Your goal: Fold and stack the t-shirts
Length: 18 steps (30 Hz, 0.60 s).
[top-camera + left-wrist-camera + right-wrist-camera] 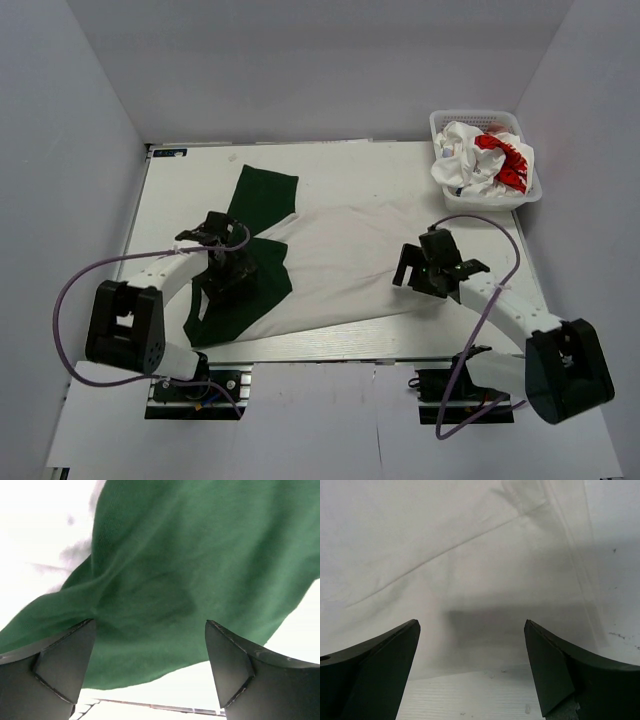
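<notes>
While the left gripper hangs with black wedge fingers spread, empty, over a soft rumpled dark green sleeve, the white t-shirt lies flat across the middle of the matte table. The right gripper, likewise parted and empty, hovers above its smooth hem. At two o'clock, a lattice plastic basket holds a crumpled red-printed t-shirt.

From above, the left pincer hides part of the green-sleeved t-shirt, and the crumpled red-printed t-shirt in the basket shows no readable print.
</notes>
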{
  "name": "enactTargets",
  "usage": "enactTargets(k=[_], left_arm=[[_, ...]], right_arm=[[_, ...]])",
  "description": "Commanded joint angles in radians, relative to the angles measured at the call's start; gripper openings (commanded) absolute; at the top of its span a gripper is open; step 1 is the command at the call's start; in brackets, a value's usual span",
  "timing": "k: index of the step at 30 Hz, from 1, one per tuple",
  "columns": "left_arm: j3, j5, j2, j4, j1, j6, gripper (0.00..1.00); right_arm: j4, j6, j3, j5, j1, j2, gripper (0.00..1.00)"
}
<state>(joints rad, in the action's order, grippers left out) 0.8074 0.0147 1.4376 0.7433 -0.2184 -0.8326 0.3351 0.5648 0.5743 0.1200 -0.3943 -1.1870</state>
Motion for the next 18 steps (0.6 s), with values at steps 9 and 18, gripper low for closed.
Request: enactTargets(k=[9,18], left_arm=[[0.43,0.127,0.068,-0.188,0.017,0.139,1.0],[1.174,0.274,0.637,0.065,0.027,0.288,1.0]], right_arm=[[-0.073,-0.008,0.316,0.208,0.009,-0.1,0.9],[0.062,-0.066,0.584,0.397,0.037,-0.383,0.9]])
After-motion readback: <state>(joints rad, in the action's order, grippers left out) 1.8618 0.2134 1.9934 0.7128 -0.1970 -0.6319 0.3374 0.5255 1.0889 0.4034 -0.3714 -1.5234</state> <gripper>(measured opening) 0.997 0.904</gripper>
